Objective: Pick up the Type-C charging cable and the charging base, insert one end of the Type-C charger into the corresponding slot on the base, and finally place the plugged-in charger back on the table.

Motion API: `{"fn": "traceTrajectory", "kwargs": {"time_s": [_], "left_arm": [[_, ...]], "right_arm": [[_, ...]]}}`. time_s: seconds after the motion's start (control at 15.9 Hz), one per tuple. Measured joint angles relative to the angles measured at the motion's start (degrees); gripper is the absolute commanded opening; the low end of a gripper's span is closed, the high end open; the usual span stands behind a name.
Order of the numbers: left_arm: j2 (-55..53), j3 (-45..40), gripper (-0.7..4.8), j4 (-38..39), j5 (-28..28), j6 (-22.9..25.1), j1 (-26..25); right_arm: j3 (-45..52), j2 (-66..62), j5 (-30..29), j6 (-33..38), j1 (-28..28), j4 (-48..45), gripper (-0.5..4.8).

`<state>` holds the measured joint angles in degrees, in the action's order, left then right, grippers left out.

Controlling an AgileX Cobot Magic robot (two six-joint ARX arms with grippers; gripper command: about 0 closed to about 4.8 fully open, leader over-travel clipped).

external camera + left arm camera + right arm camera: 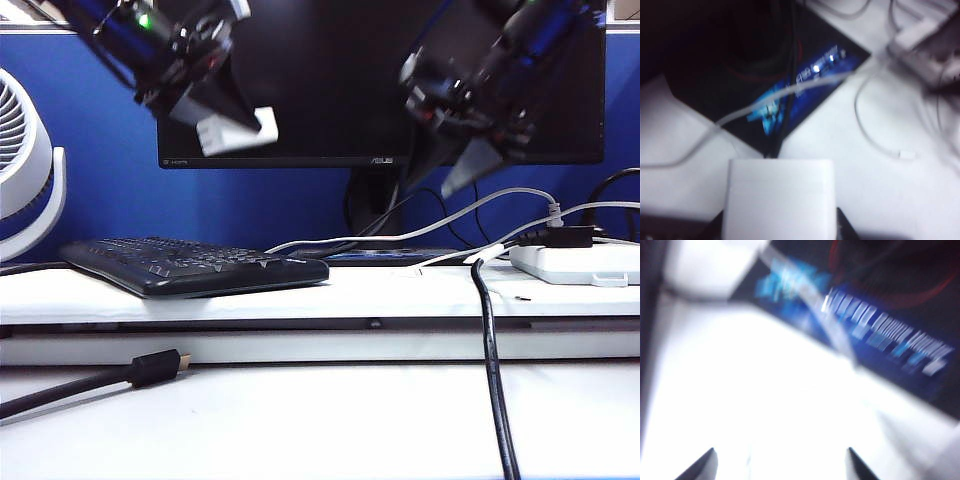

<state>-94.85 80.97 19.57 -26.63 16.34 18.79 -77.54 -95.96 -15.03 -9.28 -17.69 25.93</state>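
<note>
Your left claw gripped the charging base aloft for insertion; your right claw hung open, empty, above the surface.

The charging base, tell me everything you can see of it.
The charging base is a small white, smooth, plastic-looking block with rounded corners. It hangs high above the table, in front of the monitor, tilted, clamped in the left gripper. The left wrist view shows a plain white face. No cable is seen plugged into it.

Right wrist view badly motion-blurred, right gripper fingertips cut by frame edge, prob. nothing between.
</note>
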Motion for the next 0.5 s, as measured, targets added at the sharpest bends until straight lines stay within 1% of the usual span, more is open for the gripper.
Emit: {"fn": "traceTrajectory", "kwargs": {"time_s": [0.06, 0.13, 0.25, 0.32, 0.38, 0.5], "left_arm": [[0.0, 1.1, 1.51, 0.0, -0.2, -0.6, 0.0], [0.0, 1.8, 1.51, 0.0, -0.2, -0.8, 0.0], [0.0, 2.6, 1.51, 0.0, -0.2, -0.8, 0.0], [0.0, 2.8, 1.51, -0.2, -0.2, -0.8, 0.0], [0.1, 2.8, 1.51, 0.0, -0.2, -0.8, 0.0], [0.1, 2.8, 1.51, 0.0, -0.2, -0.8, 0.0]], "right_arm": [[-2.1, -1.8, -0.2, -1.1, -0.5, 4.3, 3.24], [-2.7, -2.7, 0.0, -1.6, -1.6, 6.3, 3.23], [-2.8, -3.5, -0.1, -2.5, -3.6, 7.0, 3.22], [-2.9, -4.0, -0.1, -2.6, -4.7, 7.1, 2.81], [-3.1, -5.2, 0.1, -2.6, -6.3, 7.6, 2.73], [-3.3, -7.2, 4.4, -2.8, -7.9, 9.0, 2.73]]}}
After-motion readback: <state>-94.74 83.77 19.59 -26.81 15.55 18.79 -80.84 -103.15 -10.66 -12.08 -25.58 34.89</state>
